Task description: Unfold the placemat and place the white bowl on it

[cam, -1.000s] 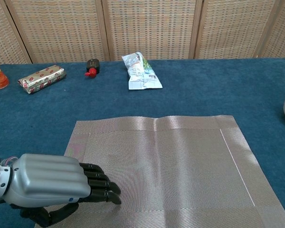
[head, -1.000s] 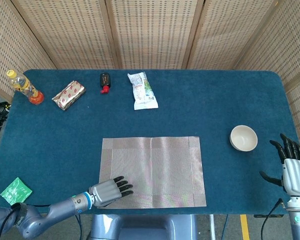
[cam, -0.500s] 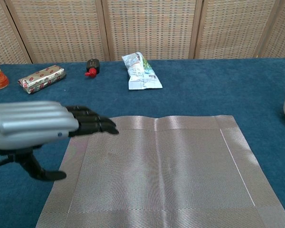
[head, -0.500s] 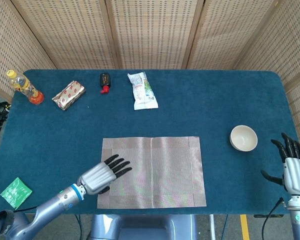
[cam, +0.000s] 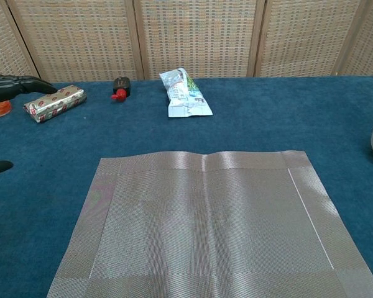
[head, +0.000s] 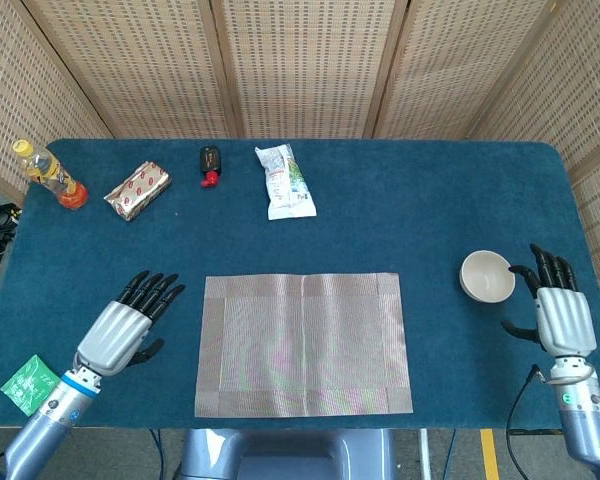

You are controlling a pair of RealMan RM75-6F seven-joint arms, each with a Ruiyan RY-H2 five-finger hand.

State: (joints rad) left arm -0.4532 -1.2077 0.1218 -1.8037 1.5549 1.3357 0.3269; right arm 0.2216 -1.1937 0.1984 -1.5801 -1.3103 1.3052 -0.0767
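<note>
Both empty, the left hand (head: 123,325) hovers spread beside the placemat (head: 303,344), the right hand (head: 553,305) spread by the white bowl (head: 486,276).

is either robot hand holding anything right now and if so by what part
Nothing is held. The left robot hand is open beside the placemat; the right robot hand is open beside the white bowl.

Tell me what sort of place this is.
Probably a staged test setup, not a home: a blue-carpeted table backed by woven screens, with a placemat, white bowl and scattered snack packets.
</note>
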